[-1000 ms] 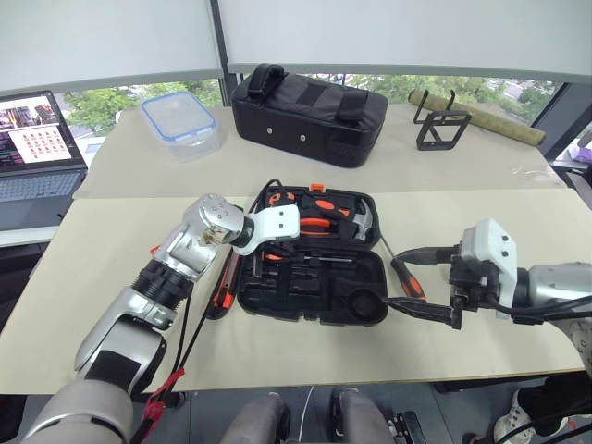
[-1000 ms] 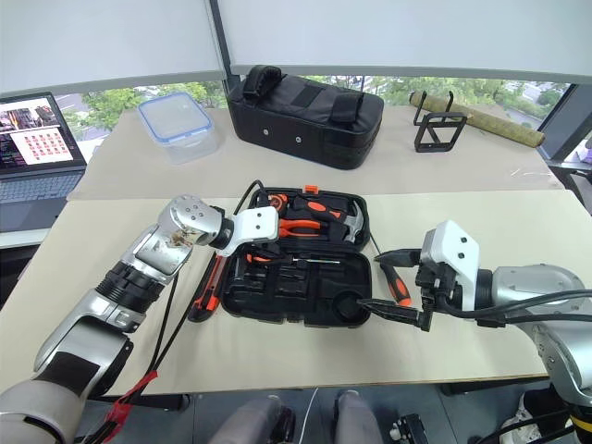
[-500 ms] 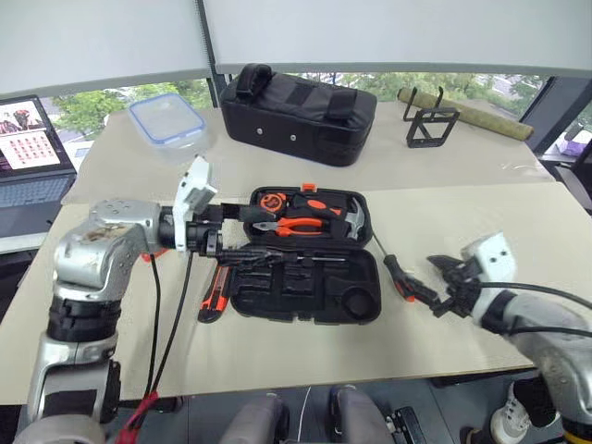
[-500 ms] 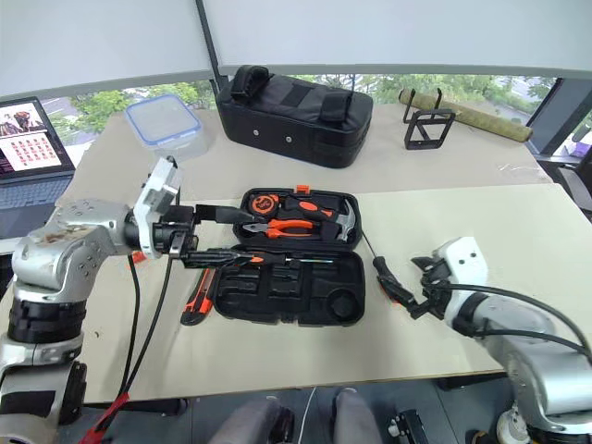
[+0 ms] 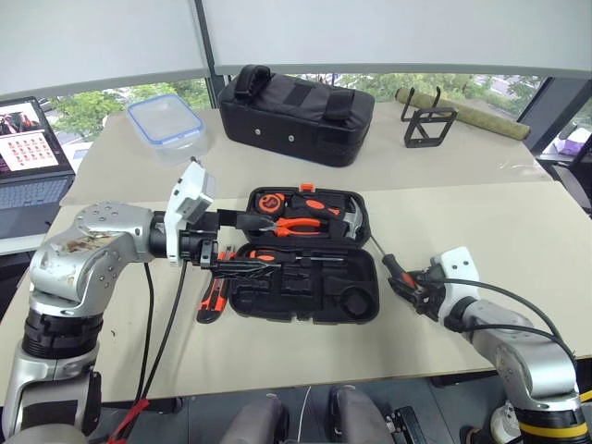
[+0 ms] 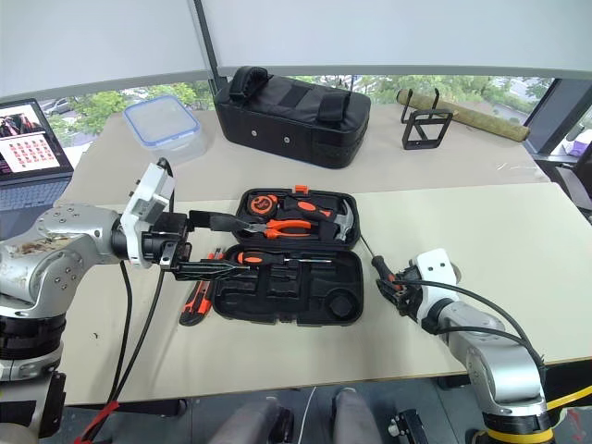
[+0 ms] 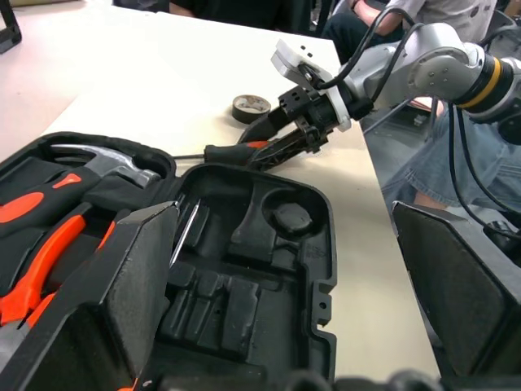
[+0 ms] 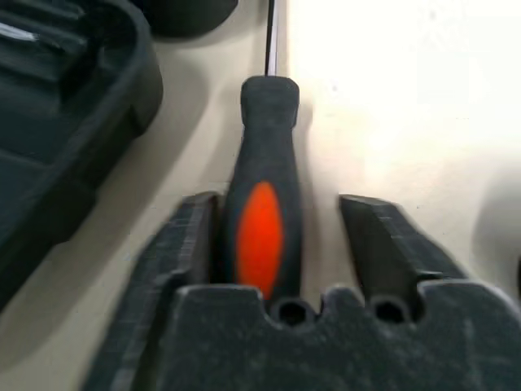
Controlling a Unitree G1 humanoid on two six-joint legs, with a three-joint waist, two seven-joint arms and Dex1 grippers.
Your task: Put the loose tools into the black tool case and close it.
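Hand R (image 8: 281, 244) half-open round screwdriver (image 8: 262, 204); L hand (image 5: 242, 245) wide, empty.

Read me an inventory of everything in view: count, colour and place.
tool case: one, black, open, middle of near table
pliers: one, orange-handled, case's far half
hammer: one, grey head, far half
tape measure: one, orange-black, far half
cased screwdriver: one, black-orange, near half
loose screwdriver: one, black-orange, table right of case
utility knife: one, orange-black, table left of case
tape roll: one, grey, table near right gripper
fabric bag: one, black, far table
container: one, clear, blue-rimmed lid, far table, left
laptop: one, open, far left
wire stand: one, black, far table, right
rolled mat: one, olive, behind stand
left gripper: open, over case's left side
right gripper: open, astride loose screwdriver's handle
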